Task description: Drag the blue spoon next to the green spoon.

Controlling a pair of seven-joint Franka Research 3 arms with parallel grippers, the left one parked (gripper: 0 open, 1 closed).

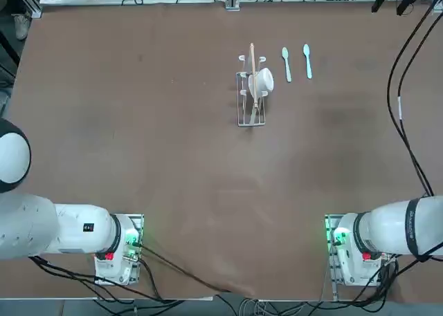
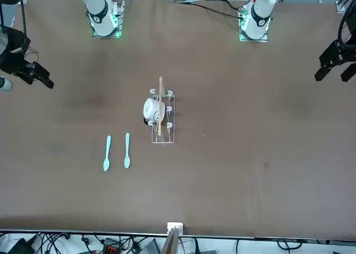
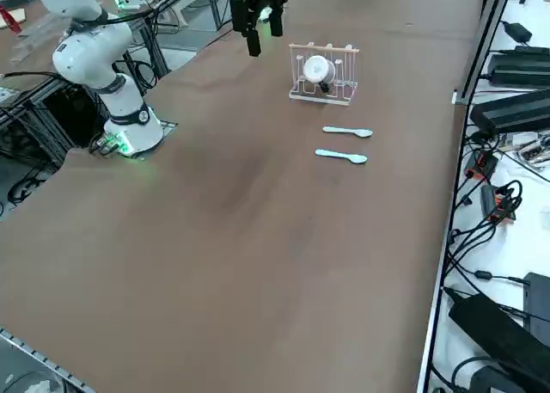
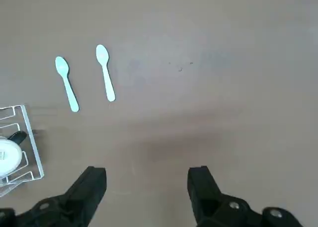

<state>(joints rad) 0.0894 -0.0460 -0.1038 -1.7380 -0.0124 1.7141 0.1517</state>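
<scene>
The top view looks straight down, bases at its lower edge. The front view faces the robot from across the table. The side view looks down diagonally from the robot's right. The wrist view looks down past the open right gripper (image 4: pixel 146 187), raised over bare table. All four share the rack (image 1: pixel 252 89) and spoons.

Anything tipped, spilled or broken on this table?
Nothing stands out. The blue spoon and green spoon lie flat, side by side, apart, beside the wire rack holding a white cup. The right pincer hovers open, empty.
</scene>
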